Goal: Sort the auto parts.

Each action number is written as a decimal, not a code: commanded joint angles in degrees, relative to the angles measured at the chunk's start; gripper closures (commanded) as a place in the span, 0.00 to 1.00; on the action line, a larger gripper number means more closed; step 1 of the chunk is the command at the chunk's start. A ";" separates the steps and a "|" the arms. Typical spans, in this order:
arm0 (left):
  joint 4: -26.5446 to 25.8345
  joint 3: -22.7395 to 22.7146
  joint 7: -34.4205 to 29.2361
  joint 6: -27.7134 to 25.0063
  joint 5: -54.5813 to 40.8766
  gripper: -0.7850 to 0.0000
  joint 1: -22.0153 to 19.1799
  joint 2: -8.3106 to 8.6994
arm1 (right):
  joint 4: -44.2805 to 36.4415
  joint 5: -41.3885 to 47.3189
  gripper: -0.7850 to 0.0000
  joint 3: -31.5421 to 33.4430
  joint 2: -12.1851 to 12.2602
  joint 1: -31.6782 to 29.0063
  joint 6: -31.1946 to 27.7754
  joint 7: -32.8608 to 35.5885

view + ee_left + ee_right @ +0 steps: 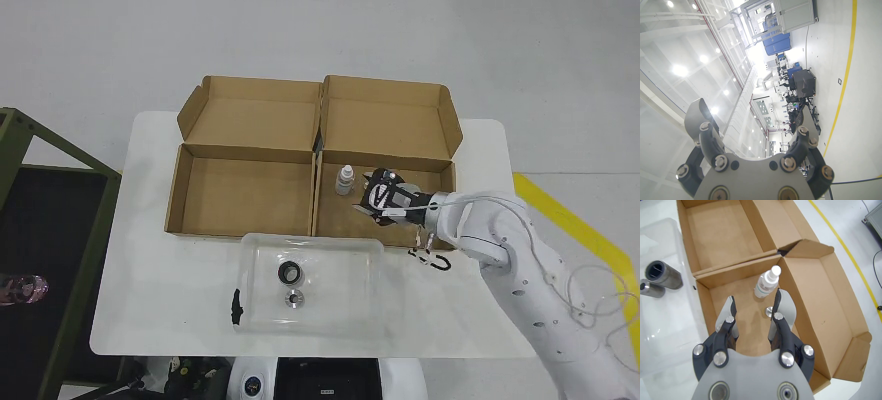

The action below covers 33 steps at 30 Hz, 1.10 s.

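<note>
My right gripper [755, 302] [362, 200] hangs open over the right cardboard box [385, 225], nothing between its fingers. A small silver round part [769, 311] lies on the box floor just beside one finger. A small white spray bottle [767, 283] [345, 180] stands upright a little beyond the fingertips. In the clear plastic tray [262, 300] sit a dark steel cylinder [663, 274] [291, 272] and a smaller silver cylinder [651, 289] [292, 297]. My left gripper [753, 111] points out across the room, open and empty.
The left cardboard box [245, 195] stands open beside the right one, both lids folded back. A small black part [236, 306] lies at the tray's left edge. A black hook-shaped cable hangs from my right gripper.
</note>
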 commanded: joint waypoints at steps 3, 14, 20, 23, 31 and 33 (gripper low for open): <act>0.00 0.00 0.00 0.00 0.00 0.00 0.00 0.00 | -4.23 -0.33 0.52 0.14 0.30 -3.84 -0.66 -2.33; 0.00 0.00 0.00 0.00 0.00 0.00 0.00 0.00 | -10.45 -6.56 0.50 -6.86 -0.46 -9.01 1.44 -9.74; 0.00 0.00 0.00 0.00 0.00 0.00 0.00 0.00 | -9.03 -8.98 0.51 -11.58 -1.29 -8.19 1.11 -10.50; 0.00 0.00 0.00 0.00 0.00 0.00 0.00 0.00 | -8.15 -9.72 0.51 -13.33 -1.71 -7.54 1.24 -10.37; 0.00 0.00 0.00 0.00 0.00 0.00 0.00 0.00 | -5.88 -11.93 0.50 -17.66 -2.93 -5.77 2.51 -9.62; 0.00 0.00 0.00 0.00 0.00 0.00 0.00 0.00 | -5.29 -12.35 0.49 -18.79 -3.28 -5.38 2.88 -9.50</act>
